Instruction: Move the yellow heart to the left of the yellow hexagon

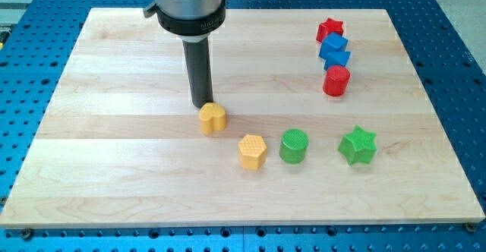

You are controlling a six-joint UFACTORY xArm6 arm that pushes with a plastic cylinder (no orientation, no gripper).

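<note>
The yellow heart (213, 118) lies near the middle of the wooden board (114, 153). The yellow hexagon (252, 151) lies below and to the right of it, a short gap apart. My tip (202, 105) stands just above and left of the yellow heart, touching or nearly touching its upper left edge. The dark rod rises from there to the arm's mount at the view's top.
A green cylinder (294, 146) sits right of the hexagon, and a green star (358, 146) further right. At the upper right stand a red star (329, 29), two blue blocks (335, 51) and a red cylinder (336, 80) in a close column.
</note>
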